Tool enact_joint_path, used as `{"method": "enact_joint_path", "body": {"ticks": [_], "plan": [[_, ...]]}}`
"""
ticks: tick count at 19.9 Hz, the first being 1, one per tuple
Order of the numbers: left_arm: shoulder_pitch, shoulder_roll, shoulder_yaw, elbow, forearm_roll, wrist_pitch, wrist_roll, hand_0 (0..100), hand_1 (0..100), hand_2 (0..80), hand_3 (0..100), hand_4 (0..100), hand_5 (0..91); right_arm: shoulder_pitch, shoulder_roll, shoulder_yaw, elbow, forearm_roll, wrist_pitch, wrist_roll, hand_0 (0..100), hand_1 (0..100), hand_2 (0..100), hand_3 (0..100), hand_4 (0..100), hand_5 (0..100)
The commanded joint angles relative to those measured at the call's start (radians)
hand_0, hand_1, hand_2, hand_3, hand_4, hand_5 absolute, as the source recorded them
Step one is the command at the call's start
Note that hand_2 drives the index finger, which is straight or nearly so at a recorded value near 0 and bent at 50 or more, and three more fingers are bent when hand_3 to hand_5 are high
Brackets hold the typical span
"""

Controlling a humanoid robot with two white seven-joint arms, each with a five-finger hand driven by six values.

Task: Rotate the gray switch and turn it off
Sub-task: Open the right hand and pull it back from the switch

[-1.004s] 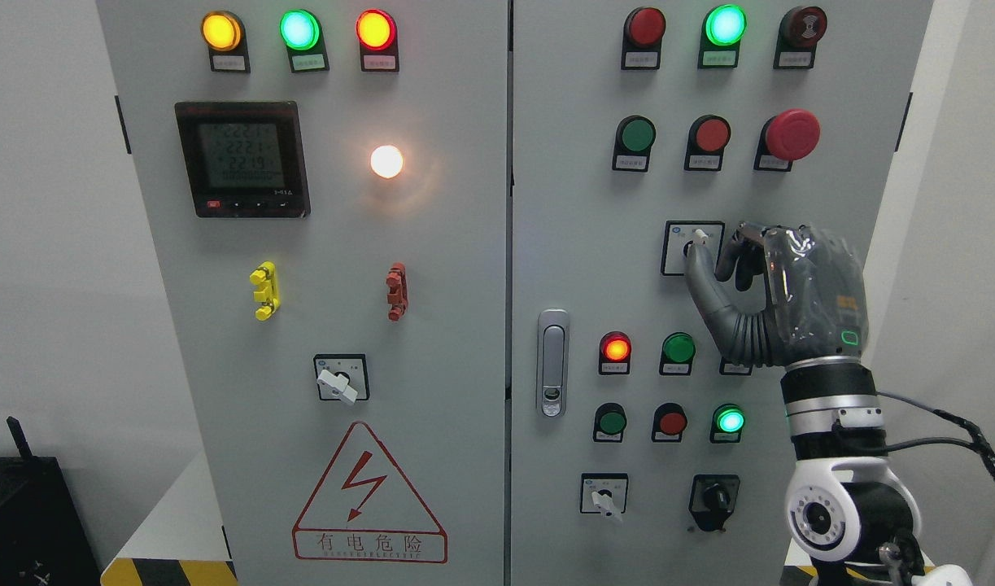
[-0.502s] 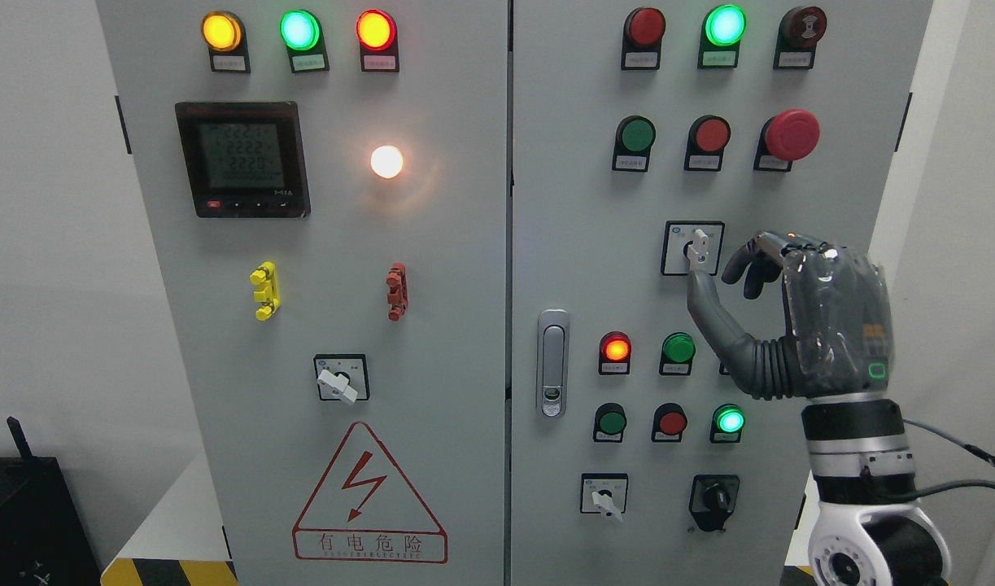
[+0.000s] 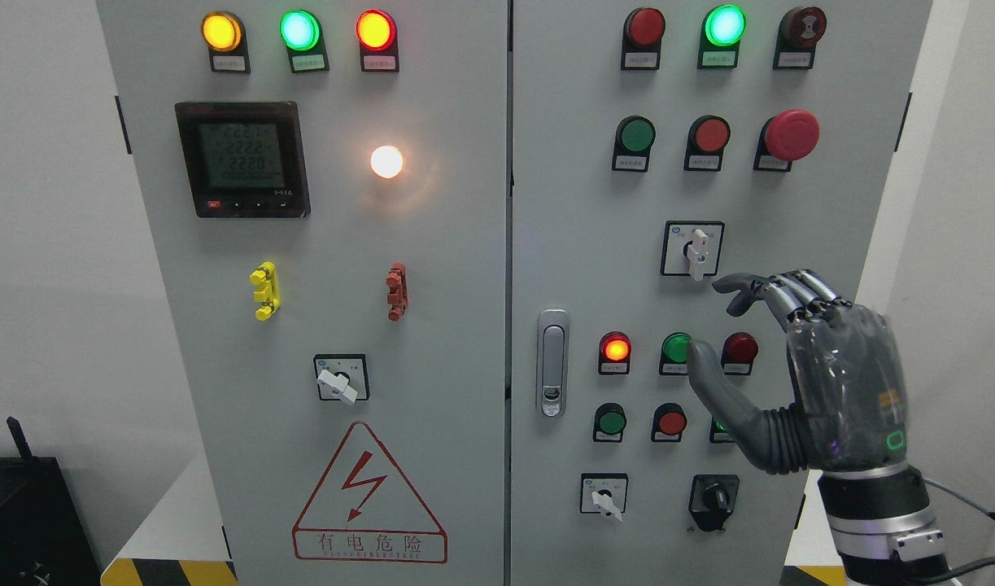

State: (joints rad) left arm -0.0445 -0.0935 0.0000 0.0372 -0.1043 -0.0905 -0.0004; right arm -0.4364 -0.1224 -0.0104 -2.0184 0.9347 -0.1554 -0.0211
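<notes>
While the right hand (image 3: 798,366) sits at lower right of the frame, fingers loosely spread and holding nothing, the gray switch (image 3: 696,251) is above it at centre right of the cabinet (image 3: 432,268), lever pointing straight down. Hand and switch are apart; the index tip hangs just below and right of the switch plate, the thumb lies over the row of lamps underneath.

My read: the lever looks set at its down position, so the turn may be done. I can't confirm "off" from the plate markings; too small to read. If I have to go in again, I'd come up from below, pinch the lever between thumb and index at its lower end, and twist from the wrist without pressing into the panel. Keep the thumb off the green button (image 3: 677,347) and red button (image 3: 740,347) on the way; both are close to it now. The big red mushroom button (image 3: 792,134) at upper right is well clear.

Left hand not in view.

Writing: the warning triangle (image 3: 370,493) at lower centre-left reads "有电危险". The meter (image 3: 242,159) at upper left shows rows of digits, roughly 222 / 222 / 220, not sharp. Tags under the lamps are illegible. No brand readable.
</notes>
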Motion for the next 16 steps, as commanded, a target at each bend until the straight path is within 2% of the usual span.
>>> {"method": "enact_joint_path", "body": {"ticks": [1,2,5,16], "plan": [[0.0,0.0,0.032,0.0,0.0,0.0,0.0,12,39,0.0,0,0,0.0,0.05,0.012,-0.066,-0.068,-0.002,-0.022,0.044,13,17,0,0,0,0],[0.0,0.0,0.032,0.001,0.0,0.0,0.0,12,39,0.0,0,0,0.0,0.054,0.012,-0.068,-0.068,0.0,-0.022,0.046,8,18,0,0,0,0],[0.0,0.0,0.032,0.0,0.0,0.0,0.0,12,39,0.0,0,0,0.0,0.059,0.012,-0.071,-0.068,0.0,-0.024,0.047,4,20,0,0,0,0],[0.0,0.0,0.032,0.001,0.0,0.0,0.0,12,39,0.0,0,0,0.0,0.079,0.006,-0.074,-0.068,0.0,-0.024,0.049,2,22,0,0,0,0]]}}
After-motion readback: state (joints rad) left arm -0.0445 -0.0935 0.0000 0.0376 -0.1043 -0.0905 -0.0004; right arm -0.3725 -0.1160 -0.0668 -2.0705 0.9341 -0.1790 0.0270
